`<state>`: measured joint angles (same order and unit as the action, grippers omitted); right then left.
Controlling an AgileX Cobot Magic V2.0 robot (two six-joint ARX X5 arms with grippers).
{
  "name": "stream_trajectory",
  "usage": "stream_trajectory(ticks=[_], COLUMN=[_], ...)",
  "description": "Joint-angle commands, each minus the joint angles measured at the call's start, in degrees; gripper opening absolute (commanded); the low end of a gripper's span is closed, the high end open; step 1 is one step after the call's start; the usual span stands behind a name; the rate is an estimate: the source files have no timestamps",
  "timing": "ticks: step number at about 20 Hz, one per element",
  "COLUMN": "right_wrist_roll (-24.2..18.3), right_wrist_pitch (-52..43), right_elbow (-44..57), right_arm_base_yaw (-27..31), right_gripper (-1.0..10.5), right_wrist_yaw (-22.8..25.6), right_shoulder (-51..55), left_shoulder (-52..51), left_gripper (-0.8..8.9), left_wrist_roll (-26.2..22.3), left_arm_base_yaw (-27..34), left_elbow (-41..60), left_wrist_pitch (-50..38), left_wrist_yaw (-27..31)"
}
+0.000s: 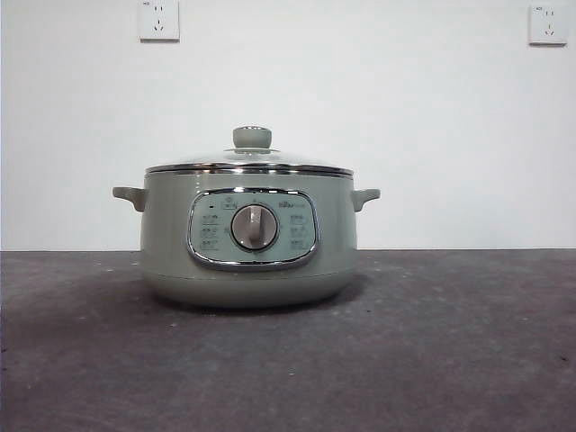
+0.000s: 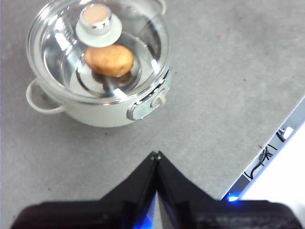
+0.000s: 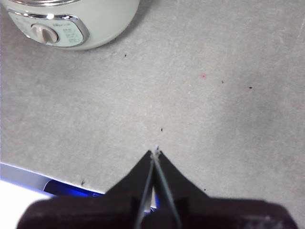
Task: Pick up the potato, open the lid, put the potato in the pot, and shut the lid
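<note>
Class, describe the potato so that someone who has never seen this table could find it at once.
Find the squat pale green pot standing on the grey table. Look down through its clear glass lid, which is shut. The potato lies on the shiny bottom inside, beside the lid's knob in the left wrist view: the only tan, matte, oval thing among steel and glass.

Front view hides the potato (image 2: pixel 108 60); panel labels (image 1: pixel 209 231) perhaps too small to read.
</note>
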<state>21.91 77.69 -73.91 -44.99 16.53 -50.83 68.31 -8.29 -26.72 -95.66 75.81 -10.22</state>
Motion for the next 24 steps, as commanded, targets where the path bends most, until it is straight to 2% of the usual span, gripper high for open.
stream_trajectory(ticks=[1, 4, 6, 10, 16, 20, 22, 24], right_wrist_roll=[0.6, 0.6, 0.6, 0.6, 0.6, 0.6, 0.6, 0.6], right_wrist_pitch=[1.4, 1.4, 1.4, 1.4, 1.4, 1.4, 1.4, 1.4], right_elbow=[0.6, 0.6, 0.6, 0.6, 0.6, 0.6, 0.6, 0.6], right_arm_base_yaw=[0.0, 0.0, 0.0, 0.0, 0.0, 0.0, 0.0, 0.0], right_gripper=[-0.2, -0.2, -0.2, -0.2, -0.2, -0.2, -0.2, -0.2], right_wrist_yaw=[0.3, 0.3, 0.3, 0.5, 0.5, 0.5, 0.5, 0.5], right_shoulder=[0.0, 0.0, 0.0, 0.0, 0.0, 0.0, 0.0, 0.0], left_shoulder=[-0.4, -2.5, -6.3, -20.2, -35.9, -48.8, -54.7, -58.5], left_gripper=[-0.03, -0.03, -0.03, -0.03, -0.03, -0.03, -0.03, -0.03], left_wrist_roll=[0.2, 0.2, 0.2, 0.2, 0.1, -0.3, 1.6, 2.0], left_arm_base_yaw=[1.6, 6.3, 9.7, 16.5, 23.6, 25.1, 25.1, 25.1], left_elbow=[0.4, 2.8, 10.2, 35.8, 64.0, 85.9, 92.4, 95.1], left_wrist_pitch=[-0.2, -0.2, -1.9, -22.7, -41.4, -67.8, -72.8, -72.3], left_wrist_yaw=[-0.3, -0.3, -0.3, -0.3, -0.2, 1.2, 1.4, 5.0])
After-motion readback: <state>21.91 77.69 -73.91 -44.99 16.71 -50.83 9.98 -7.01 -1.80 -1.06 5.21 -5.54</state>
